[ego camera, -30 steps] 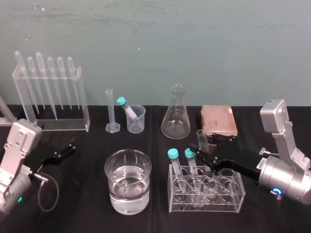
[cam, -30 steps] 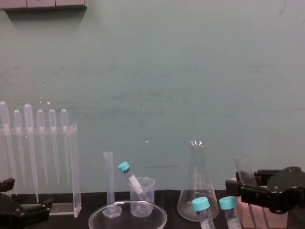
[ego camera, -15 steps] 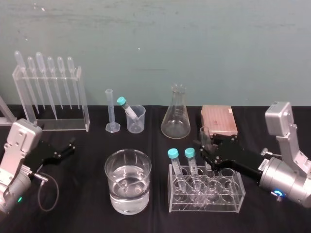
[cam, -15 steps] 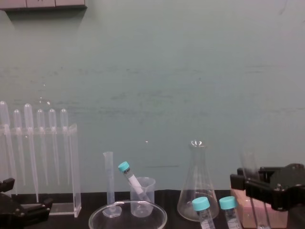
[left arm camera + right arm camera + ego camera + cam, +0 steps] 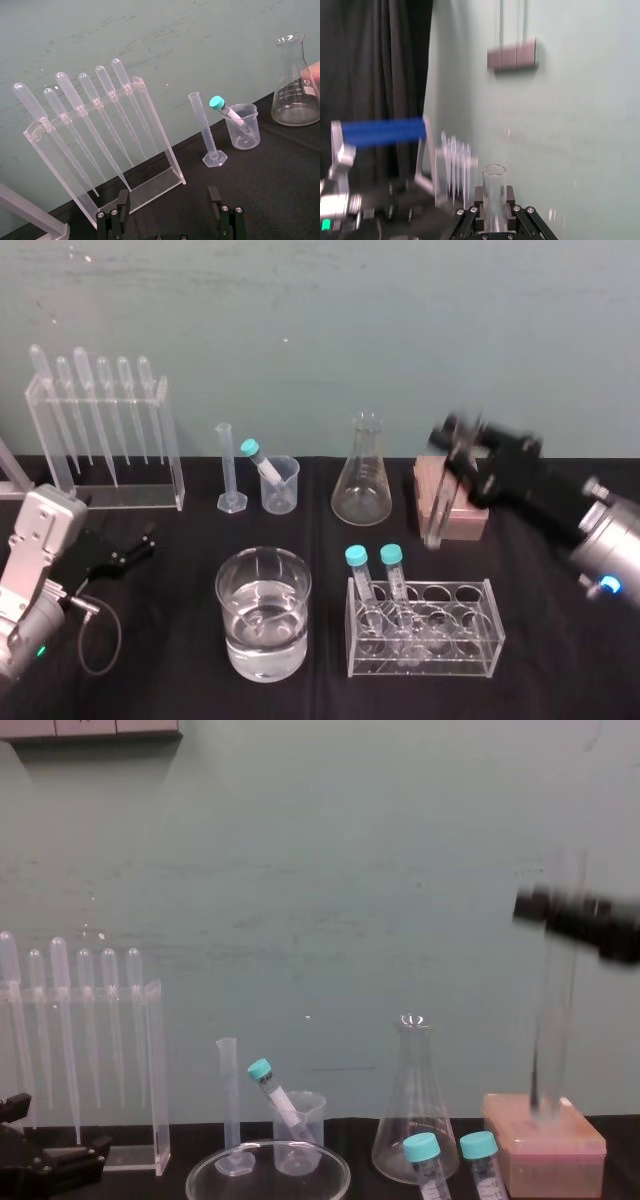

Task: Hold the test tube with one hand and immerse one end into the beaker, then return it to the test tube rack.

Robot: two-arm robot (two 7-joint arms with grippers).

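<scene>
On the black bench point(image 5: 560, 660), the right tool point(image 5: 458, 452) hangs above the pink box point(image 5: 466, 490), clamped on the tube point(image 5: 438, 510). Its wrist view shows the tube's open rim in the grip, while the chest view puts the blurred lower end at the box's top. The left tool point(image 5: 170, 220), spread wide, lies far left of the box. The flask point(image 5: 362, 480) stands just left of the box; its printed marks are too small to read. The beaker point(image 5: 281, 487) stands farther left.

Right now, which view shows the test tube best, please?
Chest view: the test tube shows full length, over the pink box. Head view: slanted in the right gripper. Right wrist view: its open top between the jaws.
</scene>
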